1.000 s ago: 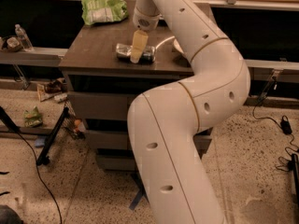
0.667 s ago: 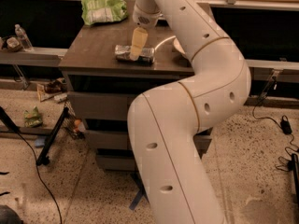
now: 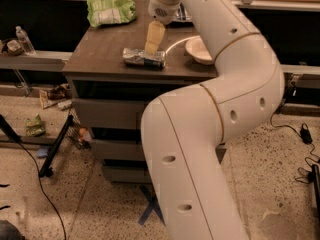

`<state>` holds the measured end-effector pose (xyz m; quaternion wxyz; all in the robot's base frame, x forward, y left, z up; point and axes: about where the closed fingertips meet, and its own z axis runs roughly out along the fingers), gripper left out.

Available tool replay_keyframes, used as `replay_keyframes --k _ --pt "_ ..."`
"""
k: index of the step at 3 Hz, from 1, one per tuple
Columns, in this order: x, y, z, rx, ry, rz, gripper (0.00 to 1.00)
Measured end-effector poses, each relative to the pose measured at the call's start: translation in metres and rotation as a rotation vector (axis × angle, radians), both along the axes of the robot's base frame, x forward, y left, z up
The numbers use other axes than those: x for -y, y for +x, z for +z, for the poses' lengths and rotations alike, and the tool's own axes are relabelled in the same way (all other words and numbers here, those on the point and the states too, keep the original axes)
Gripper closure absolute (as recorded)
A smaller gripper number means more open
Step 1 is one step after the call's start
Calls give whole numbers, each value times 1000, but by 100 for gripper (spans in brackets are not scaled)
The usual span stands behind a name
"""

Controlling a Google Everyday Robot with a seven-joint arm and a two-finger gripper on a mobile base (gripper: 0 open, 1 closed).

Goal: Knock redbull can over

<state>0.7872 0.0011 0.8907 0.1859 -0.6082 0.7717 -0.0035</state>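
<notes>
The redbull can [image 3: 144, 58] lies on its side on the dark brown table [image 3: 100, 59], near the front edge, its long axis running left to right. It is blue and silver. My gripper [image 3: 154, 38] hangs from the white arm at a slant over the can's right half, its pale yellow tip just above or touching the can; I cannot tell which. The arm's big white links fill the middle and right of the view and hide part of the table.
A white bowl [image 3: 199, 50] sits on the table to the right of the can, partly behind the arm. A green chip bag [image 3: 110, 9] lies at the table's back left. A clear water bottle [image 3: 24, 39] stands on a low shelf at far left. Cables and litter lie on the floor.
The gripper has risen slightly and shifted a little to the right above the can. The can lies on its side in all frames and has not visibly moved.
</notes>
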Motion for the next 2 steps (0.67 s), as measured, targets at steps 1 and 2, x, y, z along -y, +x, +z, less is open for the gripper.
replay_keyframes --k 1,2 --pt "21 -20 33 4 -13 -37 0" --pt "21 -20 33 4 -13 -37 0"
